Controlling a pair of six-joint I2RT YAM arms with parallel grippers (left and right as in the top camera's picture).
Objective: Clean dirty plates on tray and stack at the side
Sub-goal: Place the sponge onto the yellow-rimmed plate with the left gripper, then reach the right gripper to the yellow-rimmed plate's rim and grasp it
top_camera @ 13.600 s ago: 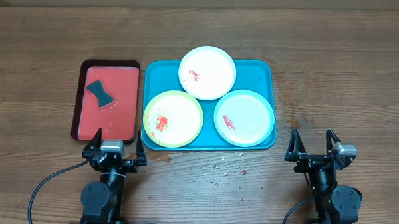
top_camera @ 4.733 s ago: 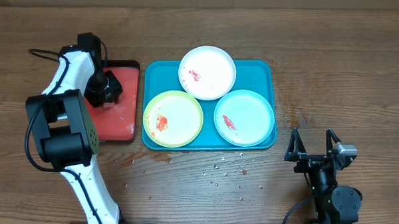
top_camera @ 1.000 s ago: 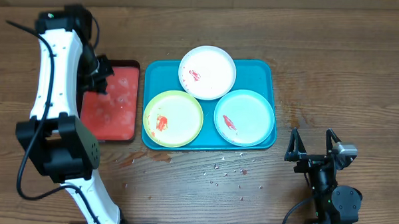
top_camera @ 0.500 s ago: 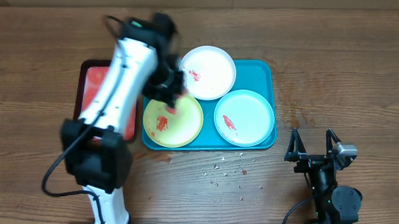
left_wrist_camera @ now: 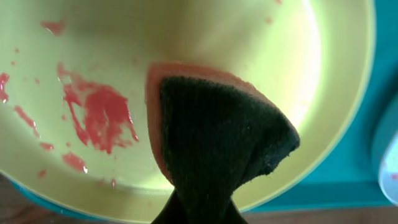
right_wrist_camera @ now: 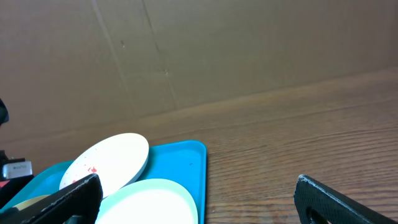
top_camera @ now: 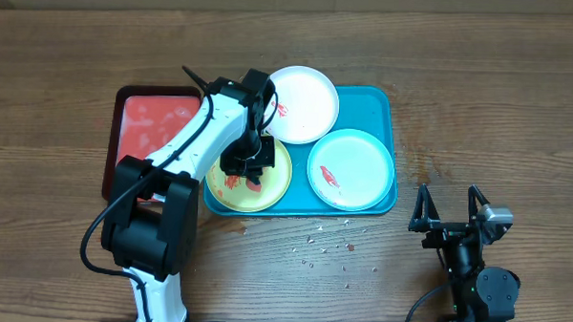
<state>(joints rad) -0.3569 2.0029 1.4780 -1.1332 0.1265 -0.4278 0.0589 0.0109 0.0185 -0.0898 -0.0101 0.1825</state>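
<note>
Three plates lie on the teal tray point(top_camera: 373, 99): a white one point(top_camera: 303, 104) at the back, a yellow-green one point(top_camera: 276, 175) front left, and a light-green-rimmed one point(top_camera: 351, 170) front right. All carry red sauce smears. My left gripper point(top_camera: 248, 164) is over the yellow-green plate point(left_wrist_camera: 205, 37), shut on a dark sponge point(left_wrist_camera: 217, 143) with an orange underside. The sponge rests on the plate just right of the sauce smear point(left_wrist_camera: 99, 118). My right gripper point(top_camera: 449, 207) stands open near the front right edge, holding nothing; its wrist view shows the tray point(right_wrist_camera: 186, 155) ahead to the left.
A red tray point(top_camera: 154, 137) with a dark rim lies left of the teal tray, with wet marks on it. Small crumbs point(top_camera: 326, 247) are scattered on the wooden table in front of the teal tray. A cardboard wall point(right_wrist_camera: 186, 56) stands behind the table.
My left arm has swung from the red tray over to the yellow-green plate with the sponge, and come down onto it. The right arm has not moved.
</note>
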